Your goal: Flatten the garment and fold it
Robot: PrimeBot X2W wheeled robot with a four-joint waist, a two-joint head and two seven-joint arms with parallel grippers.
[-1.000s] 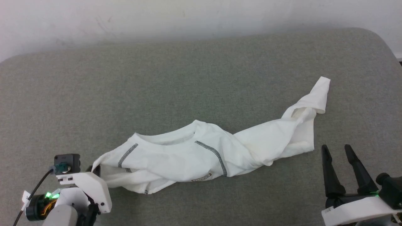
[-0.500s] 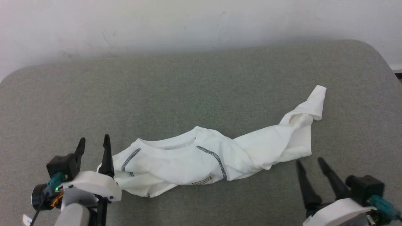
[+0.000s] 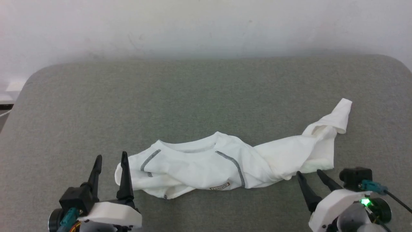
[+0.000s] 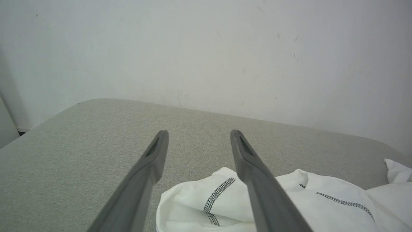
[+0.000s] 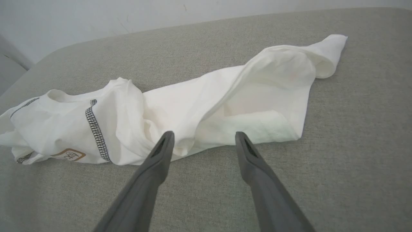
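Note:
The garment (image 3: 206,167), a white T-shirt, lies crumpled in a long strip across the grey padded surface (image 3: 193,96), its neck opening facing the far side. A twisted end (image 3: 338,117) points to the far right. Grey zigzag stitching runs by the shoulders, and a small brown-bordered label (image 3: 220,186) sits near the front edge. My left gripper (image 3: 111,156) stands open just left of the shirt's left end, nothing between its fingers. My right gripper (image 3: 309,173) is open in front of the shirt's right part. The left wrist view has the garment (image 4: 289,199) below the open left gripper (image 4: 199,132). In the right wrist view the open right gripper (image 5: 205,133) points at the garment's (image 5: 206,93) near edge.
A white wall (image 3: 193,25) rises directly behind the padded surface. The surface's rounded far corners are in view at left (image 3: 35,74) and right (image 3: 396,62). Bare grey fabric surrounds the shirt on all sides.
My left gripper has opened and let go of the shirt's left end, and its fingers now point up beside it. The right gripper has come closer to the shirt. The head camera has shifted.

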